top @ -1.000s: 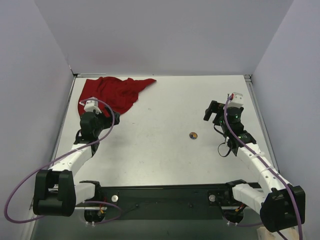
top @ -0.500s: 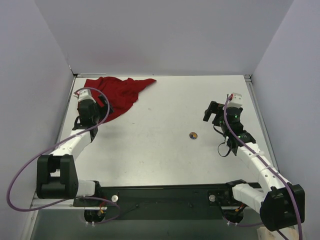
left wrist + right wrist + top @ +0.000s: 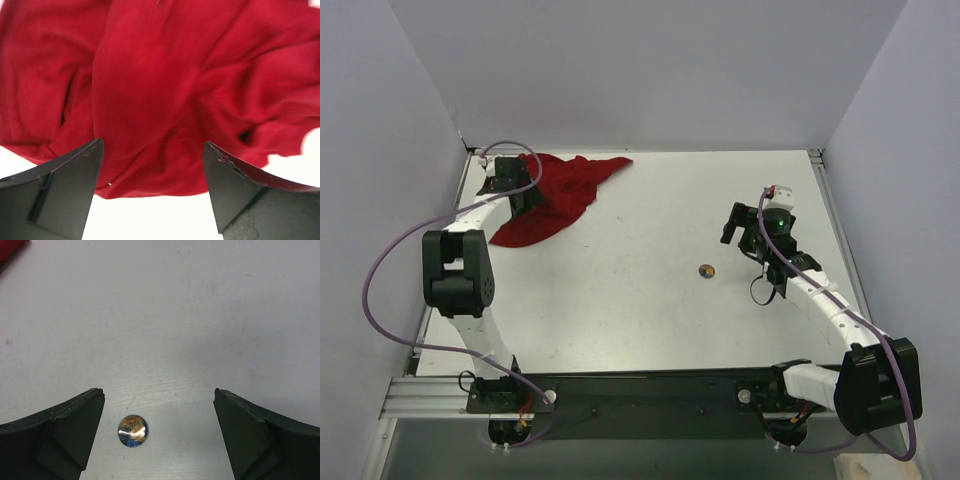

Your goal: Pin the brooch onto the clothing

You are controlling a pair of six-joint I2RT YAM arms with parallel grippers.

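Observation:
The red T-shirt (image 3: 560, 190) lies crumpled at the table's back left. My left gripper (image 3: 519, 193) is over its left part with the jaws open and nothing between them. In the left wrist view the red cloth (image 3: 165, 85) fills the frame beyond the open gripper (image 3: 152, 145), and the cloth's edge runs between the fingertips. The tiny round brooch (image 3: 706, 270), orange-yellow and dark blue, lies flat on the table right of centre. My right gripper (image 3: 729, 226) is open just behind and right of it. In the right wrist view the brooch (image 3: 132, 430) lies near the left finger (image 3: 60, 430) of the open gripper (image 3: 159, 391).
Grey walls close the table on the left, back and right. A black rail (image 3: 650, 385) runs along the near edge between the arm bases. A purple cable (image 3: 380, 290) loops out from the left arm.
My left arm has swung back and left, from the shirt's near edge to over its left part. My right gripper has shifted slightly left, toward the brooch. The brooch has not moved.

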